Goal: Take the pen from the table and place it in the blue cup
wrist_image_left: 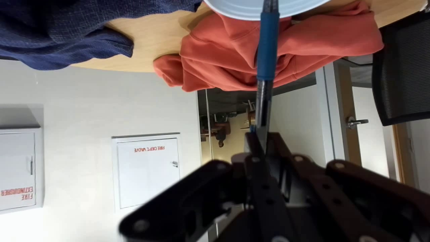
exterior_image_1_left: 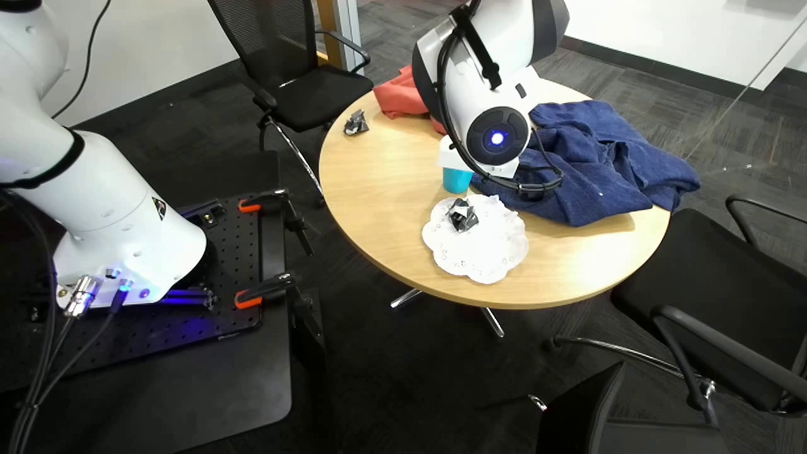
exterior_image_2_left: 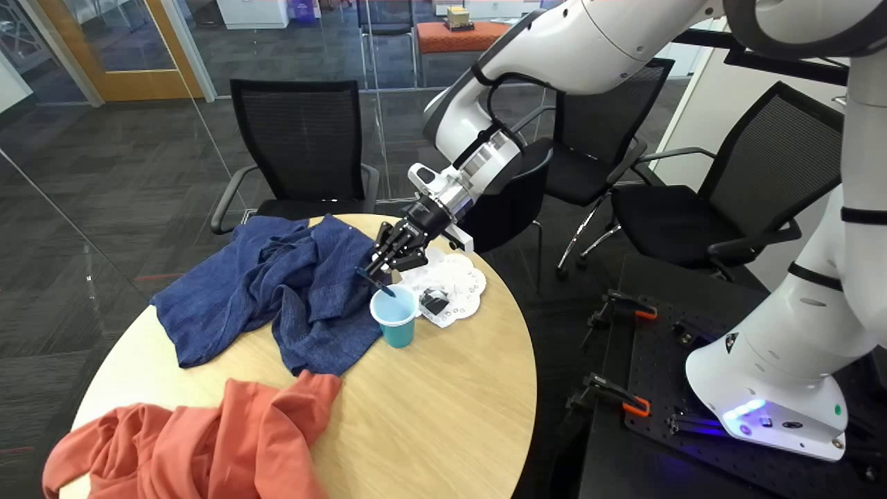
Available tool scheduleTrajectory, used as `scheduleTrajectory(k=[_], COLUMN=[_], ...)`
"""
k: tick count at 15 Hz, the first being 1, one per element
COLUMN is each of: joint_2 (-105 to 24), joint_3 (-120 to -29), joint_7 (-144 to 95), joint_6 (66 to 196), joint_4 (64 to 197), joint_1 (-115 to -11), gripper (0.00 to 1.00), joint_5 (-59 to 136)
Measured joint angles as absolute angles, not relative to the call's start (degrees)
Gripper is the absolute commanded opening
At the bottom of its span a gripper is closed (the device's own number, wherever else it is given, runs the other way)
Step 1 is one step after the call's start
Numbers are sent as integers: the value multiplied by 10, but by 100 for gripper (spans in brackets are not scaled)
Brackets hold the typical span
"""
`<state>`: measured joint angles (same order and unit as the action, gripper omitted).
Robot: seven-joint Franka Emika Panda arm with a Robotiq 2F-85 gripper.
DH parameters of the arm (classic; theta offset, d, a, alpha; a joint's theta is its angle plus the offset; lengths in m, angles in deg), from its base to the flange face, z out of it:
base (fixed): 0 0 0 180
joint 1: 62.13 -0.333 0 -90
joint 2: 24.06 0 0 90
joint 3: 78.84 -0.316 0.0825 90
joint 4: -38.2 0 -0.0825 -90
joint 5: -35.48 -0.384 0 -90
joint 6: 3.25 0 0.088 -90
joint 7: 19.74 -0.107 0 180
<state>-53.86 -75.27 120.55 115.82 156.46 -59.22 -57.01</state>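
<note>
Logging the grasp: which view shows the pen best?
Wrist view: the pen looms largest; the frame crops its far end. An exterior view shows it small at the mouth of the blue cup; elsewhere I can't make it out.

The pen (wrist_image_left: 267, 50) in the gripper (wrist_image_left: 262, 139) reached over the cup (exterior_image_2_left: 398, 335). In an exterior view, the farther cloth lay left of the gripper, the doily (exterior_image_2_left: 456, 277) right, bearing a scrap (exterior_image_2_left: 434, 300); the nearer cloth in the foreground.
</note>
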Motion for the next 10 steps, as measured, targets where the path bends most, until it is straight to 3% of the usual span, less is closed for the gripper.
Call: scheduleTrajectory(k=[10], joint_2=[-600], joint_3=[-751], joint_7=[1205], joint_6=[1154], joint_4=[1534], joint_1=[-588], gripper=[3], joint_5=[-576])
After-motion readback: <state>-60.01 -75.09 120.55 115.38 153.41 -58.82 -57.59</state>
